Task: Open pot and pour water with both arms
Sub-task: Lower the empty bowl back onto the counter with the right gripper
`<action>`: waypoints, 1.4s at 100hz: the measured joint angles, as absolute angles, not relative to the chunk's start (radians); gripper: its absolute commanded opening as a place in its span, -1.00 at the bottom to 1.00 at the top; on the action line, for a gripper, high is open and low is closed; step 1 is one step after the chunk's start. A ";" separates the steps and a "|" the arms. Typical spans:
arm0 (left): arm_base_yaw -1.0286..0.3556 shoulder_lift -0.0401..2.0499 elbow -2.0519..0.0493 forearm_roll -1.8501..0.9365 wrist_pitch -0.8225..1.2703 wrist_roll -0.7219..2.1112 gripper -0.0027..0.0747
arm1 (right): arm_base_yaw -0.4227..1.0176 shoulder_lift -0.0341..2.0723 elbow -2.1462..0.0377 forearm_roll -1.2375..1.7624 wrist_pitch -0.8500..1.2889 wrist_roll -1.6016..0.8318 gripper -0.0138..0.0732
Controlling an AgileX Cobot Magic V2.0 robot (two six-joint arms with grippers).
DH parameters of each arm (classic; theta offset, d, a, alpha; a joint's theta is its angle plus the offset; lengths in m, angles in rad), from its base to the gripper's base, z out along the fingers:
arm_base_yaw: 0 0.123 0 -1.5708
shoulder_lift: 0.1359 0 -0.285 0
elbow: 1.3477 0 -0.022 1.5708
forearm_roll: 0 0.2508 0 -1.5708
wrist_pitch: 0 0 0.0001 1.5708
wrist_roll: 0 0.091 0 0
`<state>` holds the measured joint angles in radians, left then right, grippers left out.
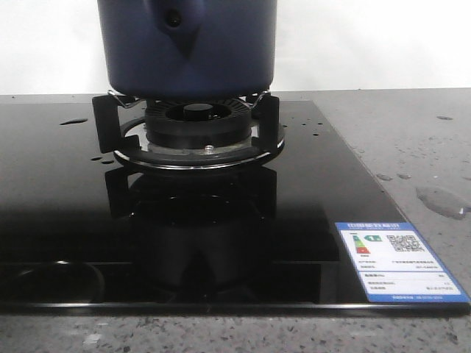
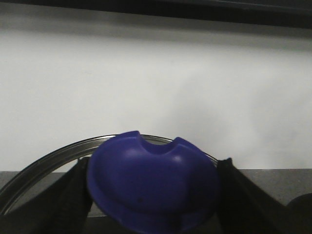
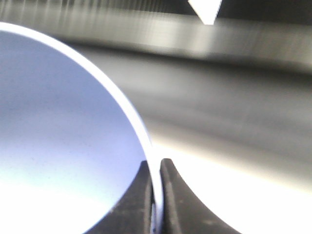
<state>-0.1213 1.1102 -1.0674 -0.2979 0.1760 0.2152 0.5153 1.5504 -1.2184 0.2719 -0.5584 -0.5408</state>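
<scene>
Sticker [image 1: 401, 262]: blue-and-white energy label, front right corner of black glass hob [image 1: 66, 220], nearest the front camera.
Bench [image 1: 412, 147]: grey speckled stone, around the hob on the near and right sides.
Water [image 1: 441, 200]: small clear puddle on bench right of hob; scattered drops on glass near burner and on stone further right.
Burner [image 1: 195, 121]: black ring with chrome collar, centre of hob, black trivet prongs around it.
Pot [image 1: 188, 44]: dark navy, glossy, directly over burner, seemingly resting on the trivet prongs; tapered handle mount with round hole facing the front camera; top cut off by frame.
Left pincer [image 2: 153, 195]: closed on blue knob [image 2: 153, 187], black fingers [image 2: 73, 200] pressed to either side; metal rim of lid [image 2: 48, 158] curving behind the knob.
Right pincer [image 3: 156, 204]: closed on thin pale edge of light blue round vessel [image 3: 58, 126], one finger each side; view blurred, identity of vessel not certain.
Background, left wrist view: plain white wall.
</scene>
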 measured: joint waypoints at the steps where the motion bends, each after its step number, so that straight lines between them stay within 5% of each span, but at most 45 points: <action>1: -0.124 1.110 -1.067 -0.298 0.173 0.215 0.02 | 0.511 1.547 -1.221 0.276 -0.542 -0.541 -0.81; 37: -0.334 1.107 -1.067 -0.291 0.111 0.215 0.02 | 0.176 1.431 -1.486 0.437 0.525 -0.445 -0.81; 65: -0.457 1.107 -1.067 -0.276 0.081 0.215 0.02 | -0.122 1.475 -1.500 0.289 1.074 -0.261 -0.81; 140: -0.475 1.121 -1.067 -0.272 0.081 0.215 0.02 | -0.194 1.570 -1.303 0.203 1.052 -0.219 -0.76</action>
